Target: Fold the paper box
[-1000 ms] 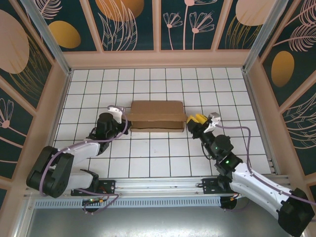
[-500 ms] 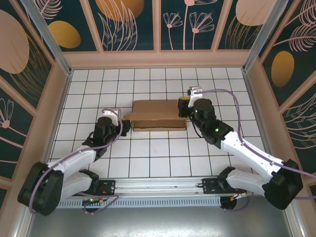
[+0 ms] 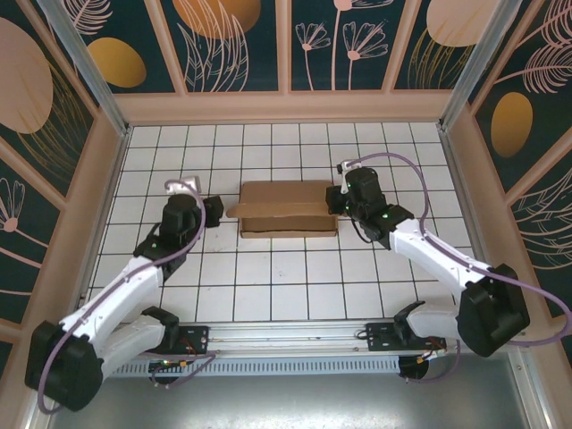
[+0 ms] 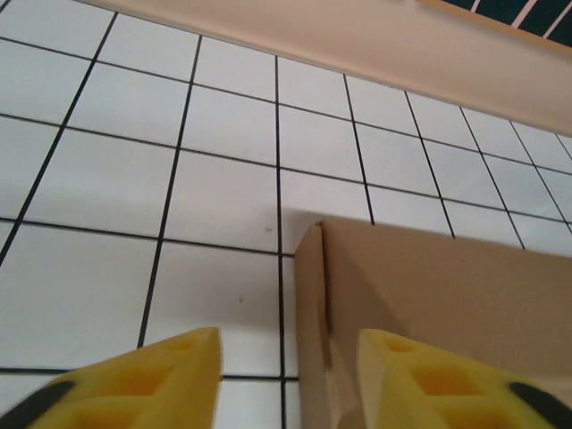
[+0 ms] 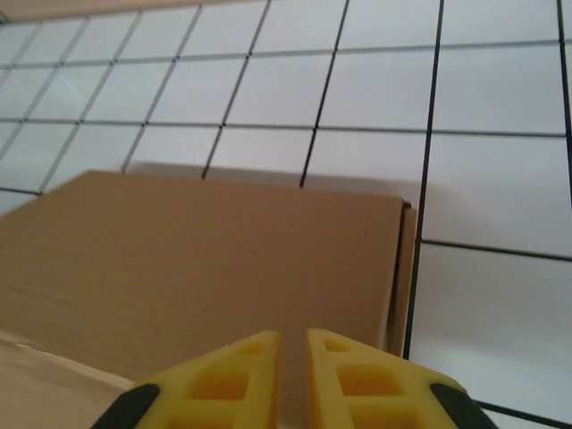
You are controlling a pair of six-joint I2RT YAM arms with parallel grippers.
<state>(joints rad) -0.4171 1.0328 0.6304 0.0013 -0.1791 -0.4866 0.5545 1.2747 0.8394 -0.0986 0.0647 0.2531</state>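
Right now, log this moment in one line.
paper box: compact, mid-table | left gripper: open, raised just left of box | right gripper: nearly shut, over box's right end

A white tiled tabletop with black grid lines sits inside dark teal walls painted with pale leaves and orange ovals.

My top camera looks down from behind the arms. Wrist cameras peer low past the left pincer and right pincer, close to the paper box all views share.
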